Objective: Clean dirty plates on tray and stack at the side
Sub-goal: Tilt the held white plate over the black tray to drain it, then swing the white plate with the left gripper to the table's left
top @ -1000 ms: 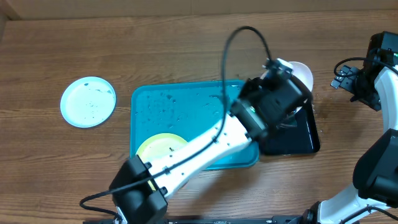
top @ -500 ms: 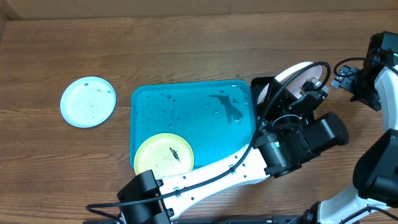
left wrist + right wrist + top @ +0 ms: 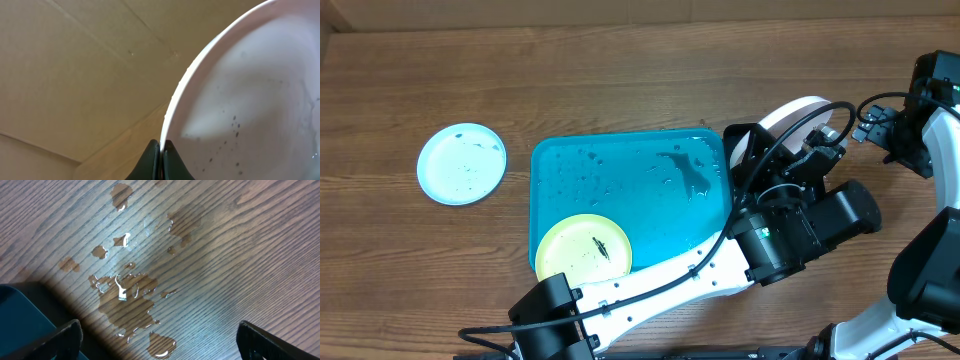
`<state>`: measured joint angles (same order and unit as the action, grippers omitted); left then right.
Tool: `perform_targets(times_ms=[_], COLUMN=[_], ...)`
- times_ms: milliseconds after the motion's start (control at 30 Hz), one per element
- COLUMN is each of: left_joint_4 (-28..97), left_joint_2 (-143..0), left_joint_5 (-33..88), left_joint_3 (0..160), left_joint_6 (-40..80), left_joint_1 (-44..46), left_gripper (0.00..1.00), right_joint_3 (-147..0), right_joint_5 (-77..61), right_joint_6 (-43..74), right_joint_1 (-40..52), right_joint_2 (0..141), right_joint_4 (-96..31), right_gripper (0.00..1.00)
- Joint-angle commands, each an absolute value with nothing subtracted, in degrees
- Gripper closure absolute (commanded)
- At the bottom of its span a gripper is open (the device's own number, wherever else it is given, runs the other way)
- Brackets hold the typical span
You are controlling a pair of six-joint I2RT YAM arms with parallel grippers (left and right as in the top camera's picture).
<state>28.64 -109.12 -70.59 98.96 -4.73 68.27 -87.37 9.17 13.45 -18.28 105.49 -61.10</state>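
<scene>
Three plates show from overhead. The mint-blue plate lies flat on the wooden worktop, well to the left of the teal tray. The yellow plate sits in the tray's near left corner with a dark smear across it. The white plate stands tilted on its edge, off the tray to the right, just above the far end of the black tray.

A second ago the left arm lay slantwise across the teal tray and hid part of the yellow plate, and only a sliver of the white one peeked out behind it. Now the arm runs along the near edge of the tray, the yellow plate is fully uncovered, and the white plate is turned up so that its rim shows as an arc. Since half a second ago almost nothing has shifted. Wet drops and streaks mark the tray floor. The right arm stands at the far right edge, apart from all of this.

From the left wrist, the left tool is pinched nearly closed on the rim of the white plate, whose pale face is dotted with dark specks. Behind it is a plain beige wall.

From the right wrist, the right tool hangs spread wide with nothing in it, over wood that carries small puddles. A dark corner of a tray shows at the lower left. I cannot tell which tray it is.
</scene>
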Motion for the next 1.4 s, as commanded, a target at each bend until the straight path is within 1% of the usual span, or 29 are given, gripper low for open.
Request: perform_targets(times_ms=[0,333,467,533,667,700,800,867,1000,1133,1167,1267,1367], left_joint_4=[28.1,30.17,34.09,36.75,42.13,43.62,44.14,44.1,45.3,45.5,45.76,46.35,46.59], left_joint_2=[-109.4,-109.4,-109.4,-109.4,-109.4,-109.4,-109.4,-109.4,-109.4,-109.38,-109.38,-109.38,-109.38], left_joint_5=[-72.34,-67.53,-62.72,-58.3,-44.34,-38.02,-28.14,-23.81,-13.28,2.92,9.85,21.02,25.39], left_joint_3=[100.33,100.33,100.31,100.16,99.18,98.56,96.44,94.76,93.67,93.69,93.69,93.67,93.67], left_joint_6=[-4.38,-2.24,3.11,6.59,17.61,21.45,26.04,28.64,29.85,29.85,29.78,29.56,29.61], left_joint_1=[68.23,68.23,68.16,67.94,66.67,65.98,64.25,62.63,58.0,50.83,47.42,40.21,33.5], left_gripper=[0.96,0.96,0.96,0.95,0.96,0.96,0.96,0.96,0.96,0.96,0.96,0.96,0.96], right_joint_3=[-87.66,-87.66,-87.66,-87.66,-87.66,-87.66,-87.66,-87.66,-87.66,-87.66,-87.66,-87.66,-87.66], right_joint_5=[8.93,8.93,8.93,8.93,8.93,8.93,8.93,8.93,8.93,8.93,8.93,8.93,8.93], right_joint_6=[13.69,13.69,13.69,13.69,13.69,13.69,13.69,13.69,13.69,13.69,13.69,13.69,13.69], right_joint_1=[-18.39,-18.39,-18.39,-18.39,-18.39,-18.39,-18.39,-18.39,-18.39,-18.39,-18.39,-18.39,-18.39], right_joint_2=[105.56,105.56,105.56,105.56,105.56,105.56,105.56,105.56,105.56,105.56,105.56,105.56,105.56], right_joint_4=[-60.93,-60.9,-60.9,-60.9,-60.9,-60.93,-60.9,-60.9,-60.93,-60.9,-60.9,-60.9,-60.93], right_gripper=[0.0,0.0,0.0,0.0,0.0,0.0,0.0,0.0,0.0,0.0,0.0,0.0,0.0])
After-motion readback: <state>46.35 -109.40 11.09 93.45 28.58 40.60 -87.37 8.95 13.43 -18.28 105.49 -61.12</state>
